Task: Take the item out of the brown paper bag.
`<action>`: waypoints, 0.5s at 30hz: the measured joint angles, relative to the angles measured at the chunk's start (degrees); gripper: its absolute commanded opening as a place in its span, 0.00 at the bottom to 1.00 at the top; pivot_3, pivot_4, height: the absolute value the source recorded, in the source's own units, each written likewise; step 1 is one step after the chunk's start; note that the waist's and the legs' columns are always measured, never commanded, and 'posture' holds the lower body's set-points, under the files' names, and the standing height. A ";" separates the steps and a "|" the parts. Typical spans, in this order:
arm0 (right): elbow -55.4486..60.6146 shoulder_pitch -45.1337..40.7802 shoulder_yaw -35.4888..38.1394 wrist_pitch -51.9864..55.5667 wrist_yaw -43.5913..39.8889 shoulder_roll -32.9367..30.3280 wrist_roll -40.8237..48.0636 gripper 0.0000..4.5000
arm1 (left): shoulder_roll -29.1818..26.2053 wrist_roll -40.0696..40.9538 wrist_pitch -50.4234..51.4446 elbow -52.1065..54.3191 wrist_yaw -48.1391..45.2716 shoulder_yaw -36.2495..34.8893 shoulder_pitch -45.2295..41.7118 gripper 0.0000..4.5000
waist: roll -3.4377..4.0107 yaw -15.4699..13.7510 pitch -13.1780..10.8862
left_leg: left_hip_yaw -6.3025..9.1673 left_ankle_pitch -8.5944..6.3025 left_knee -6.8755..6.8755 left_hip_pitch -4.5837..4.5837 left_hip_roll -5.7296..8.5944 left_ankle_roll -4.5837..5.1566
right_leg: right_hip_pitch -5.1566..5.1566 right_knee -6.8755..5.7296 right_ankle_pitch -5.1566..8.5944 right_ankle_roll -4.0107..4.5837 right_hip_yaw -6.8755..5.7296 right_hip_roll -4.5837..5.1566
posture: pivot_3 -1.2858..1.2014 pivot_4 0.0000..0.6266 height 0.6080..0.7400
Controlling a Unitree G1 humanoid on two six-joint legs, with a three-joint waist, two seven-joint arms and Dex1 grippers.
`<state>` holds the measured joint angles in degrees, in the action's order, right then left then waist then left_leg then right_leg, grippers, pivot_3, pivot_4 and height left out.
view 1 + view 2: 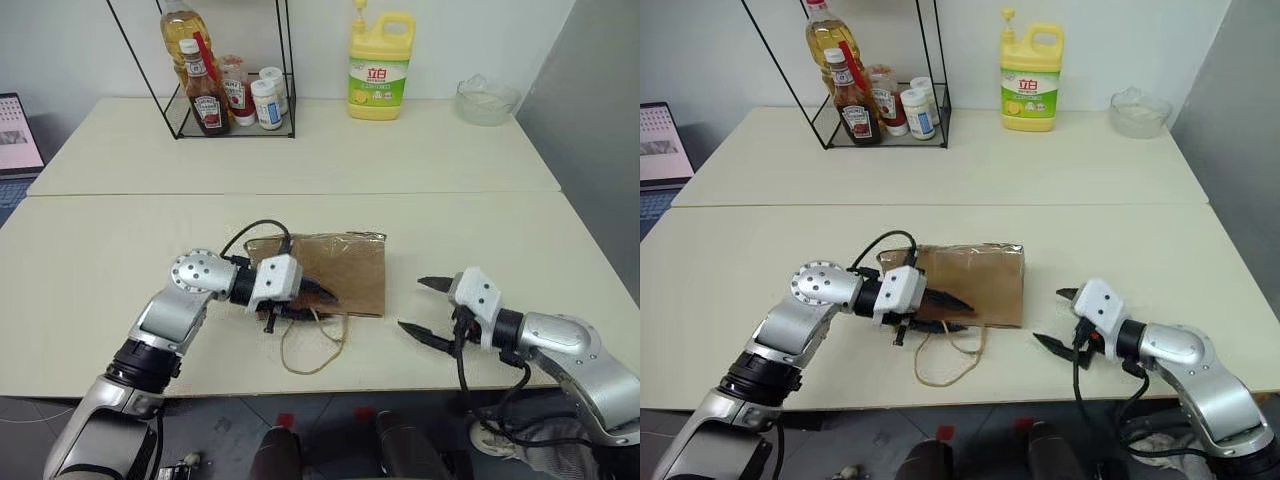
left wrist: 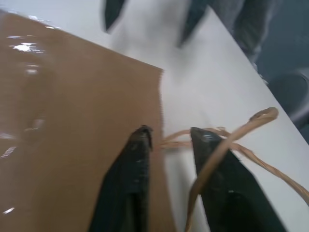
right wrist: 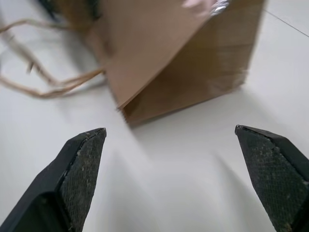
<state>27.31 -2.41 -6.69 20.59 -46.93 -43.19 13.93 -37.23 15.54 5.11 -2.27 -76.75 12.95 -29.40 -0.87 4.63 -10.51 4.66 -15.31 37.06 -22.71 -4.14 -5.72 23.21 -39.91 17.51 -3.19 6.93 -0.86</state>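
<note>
The brown paper bag (image 1: pixel 345 265) lies flat on the table, its mouth toward the near edge, and its tan cord handles (image 1: pixel 315 352) trail off toward me. My left gripper (image 1: pixel 325 298) is at the bag's near left corner. Its fingers are drawn close together with the bag's rim (image 2: pixel 161 111) and a strand of handle cord between them. To the right of the bag, my right gripper (image 1: pixel 410 303) stands open a short way off, with nothing between its fingers (image 3: pixel 82 164). It faces the bag's side (image 3: pixel 183 72). The item is hidden.
At the back of the table stand a black wire rack (image 1: pixel 215 95) with ketchup bottles and jars, a yellow detergent jug (image 1: pixel 380 65) and a glass bowl (image 1: pixel 486 100). A laptop (image 1: pixel 15 135) sits at the far left. The table's near edge runs just in front of the handles.
</note>
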 measured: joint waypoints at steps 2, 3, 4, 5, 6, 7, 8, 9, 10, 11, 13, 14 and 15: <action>-2.63 0.13 -2.77 -8.04 -2.80 -1.19 -3.62 1.00 | 0.74 1.20 3.98 0.22 1.92 -1.18 -0.25 0.01 | 0.00 0.00 0.00 | 0.00 0.00 0.00 0.01 0.00 0.00 | -0.01 0.00 0.00 0.00 0.00 0.00 | 0.52 0.24 1.00; -4.68 -0.07 -4.43 -13.71 -3.91 -1.52 -6.19 1.00 | 1.42 1.94 6.44 0.27 3.25 -1.75 -0.34 0.01 | -0.01 0.00 0.00 | 0.00 0.00 0.02 0.01 0.00 0.00 | -0.03 0.01 0.00 0.00 0.00 0.00 | 0.52 0.24 1.00; -7.04 -0.52 -5.95 -19.30 -4.52 -1.67 -8.64 1.00 | 2.08 2.56 8.68 0.31 4.45 -2.21 -0.47 0.01 | -0.02 0.01 -0.01 | 0.00 0.00 0.03 0.01 0.00 0.00 | -0.03 0.01 0.00 0.00 0.00 0.01 | 0.52 0.24 1.00; -9.68 -1.05 -7.18 -25.14 -4.76 -1.68 -11.12 1.00 | 2.57 2.93 10.71 0.42 5.60 -2.39 -0.65 0.01 | -0.02 0.02 -0.01 | 0.00 0.00 0.03 0.01 0.01 0.00 | -0.03 0.01 0.00 0.00 0.01 0.01 | 0.52 0.24 1.00; -13.29 -1.99 -8.44 -32.61 -4.58 -1.67 -14.05 1.00 | 3.24 3.45 12.90 0.41 7.16 -2.76 -0.89 0.01 | -0.02 0.02 0.00 | -0.01 0.00 0.05 0.02 0.01 0.00 | -0.04 0.01 0.00 0.00 0.00 0.01 | 0.52 0.24 1.00; -16.45 -3.05 -9.13 -39.49 -4.00 -1.54 -16.25 1.00 | 3.83 3.77 14.68 0.40 8.56 -3.41 -1.07 0.01 | -0.02 0.03 -0.01 | -0.01 0.00 0.05 0.03 0.01 -0.01 | -0.04 0.00 0.00 0.00 0.01 0.01 | 0.52 0.24 1.00; -19.33 -4.23 -9.70 -46.63 -3.03 -1.38 -18.62 1.00 | 4.35 3.96 16.50 0.31 10.02 -3.90 -1.48 0.01 | -0.04 0.05 0.00 | -0.01 0.00 0.05 0.08 0.01 0.00 | -0.07 -0.01 0.00 0.00 0.01 0.01 | 0.52 0.24 1.00; -21.83 -5.36 -10.21 -52.17 -2.04 -1.15 -20.24 1.00 | 4.80 4.38 17.90 0.31 11.07 -4.39 -1.86 0.01 | -0.05 0.07 0.00 | -0.01 0.00 0.03 0.12 0.00 0.00 | -0.08 -0.01 0.00 0.00 0.01 0.01 | 0.52 0.24 1.00; -25.15 -6.58 -10.47 -58.70 -0.51 -0.45 -22.25 1.00 | 5.09 4.81 19.41 0.41 12.17 -4.76 -2.35 0.01 | -0.05 0.10 0.00 | -0.01 0.01 0.03 0.13 0.00 0.00 | -0.09 -0.02 0.00 0.00 0.01 0.01 | 0.52 0.24 1.00; -28.46 -7.72 -10.68 -64.75 1.19 0.33 -24.17 1.00 | 5.12 5.01 20.66 0.57 12.87 -5.29 -2.51 0.01 | -0.05 0.16 0.01 | -0.02 0.01 0.01 0.18 0.01 0.00 | -0.11 -0.03 -0.01 0.00 0.03 0.01 | 0.52 0.24 1.00; -33.18 -9.25 -10.86 -73.11 4.20 1.53 -27.00 1.00 | 5.05 5.55 22.12 0.93 13.65 -5.93 -2.41 0.01 | -0.05 0.18 0.01 | -0.03 0.02 0.01 0.21 0.01 -0.02 | -0.12 -0.06 -0.01 0.00 0.05 0.01 | 0.52 0.24 1.00; -35.81 -10.43 -10.88 -77.37 5.90 2.36 -28.91 1.00 | 4.91 5.86 22.65 1.34 13.69 -6.11 -2.27 0.01 | -0.05 0.22 0.01 | -0.03 0.03 0.01 0.23 0.00 -0.04 | -0.12 -0.06 -0.01 0.01 0.06 0.01 | 0.52 0.24 1.00; -38.46 -11.73 -10.89 -80.86 7.65 3.59 -30.80 1.00 | 4.87 6.04 23.16 1.85 13.70 -6.16 -2.17 0.01 | -0.06 0.25 0.01 | -0.03 0.04 0.01 0.24 0.00 -0.07 | -0.12 -0.06 -0.01 0.01 0.06 0.01 | 0.52 0.24 1.00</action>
<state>-11.15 -14.14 -17.58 -60.27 -39.28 -39.60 -16.87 -32.36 21.58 28.27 -0.42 -63.05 6.79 -31.57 -0.92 4.88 -10.50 4.63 -15.27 37.08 -22.47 -4.14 -5.78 23.09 -39.97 17.50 -3.18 6.98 -0.85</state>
